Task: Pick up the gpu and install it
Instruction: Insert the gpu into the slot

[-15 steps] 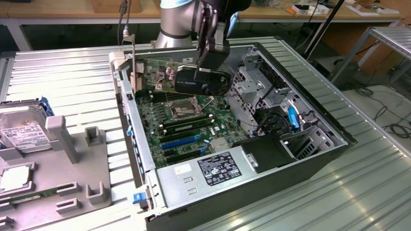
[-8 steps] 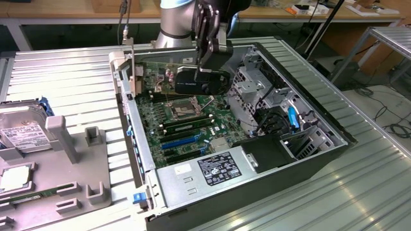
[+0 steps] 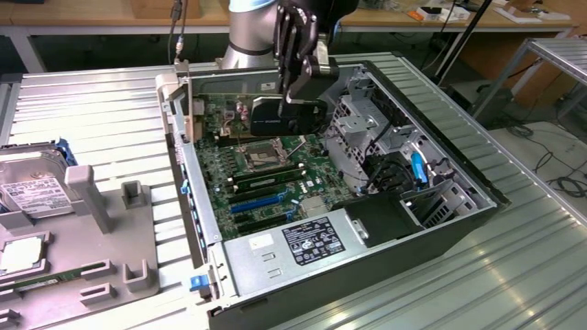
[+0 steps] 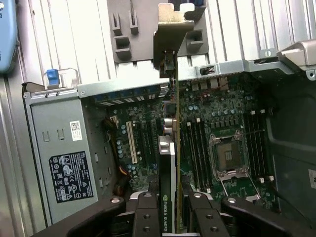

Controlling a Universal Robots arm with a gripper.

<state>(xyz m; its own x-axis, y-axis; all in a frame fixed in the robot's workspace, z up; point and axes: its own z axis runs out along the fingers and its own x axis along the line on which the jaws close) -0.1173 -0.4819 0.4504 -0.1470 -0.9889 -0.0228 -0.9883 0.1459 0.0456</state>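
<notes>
The gpu (image 3: 284, 117) hangs above the open computer case (image 3: 458, 199), over the motherboard (image 3: 275, 175) near the CPU socket (image 3: 261, 155). Its green board and black cooler block face the exterior camera. My gripper (image 3: 301, 82) comes down from above and is shut on the card's upper edge. In the wrist view the gpu (image 4: 170, 148) is seen edge-on, running away from my gripper (image 4: 170, 219), with its silver end bracket (image 4: 170, 29) at the far end. The fingers (image 4: 147, 215) press on both faces of the card. The card is above the slots, apart from the board.
The power supply (image 3: 293, 240) fills the near end of the case, and a drive cage (image 3: 367, 124) stands at the exterior view's right. A blue expansion slot lies on the board. A grey fixture (image 3: 101, 206) at the exterior view's left holds a hard drive (image 3: 32, 189) and a memory stick (image 3: 46, 282).
</notes>
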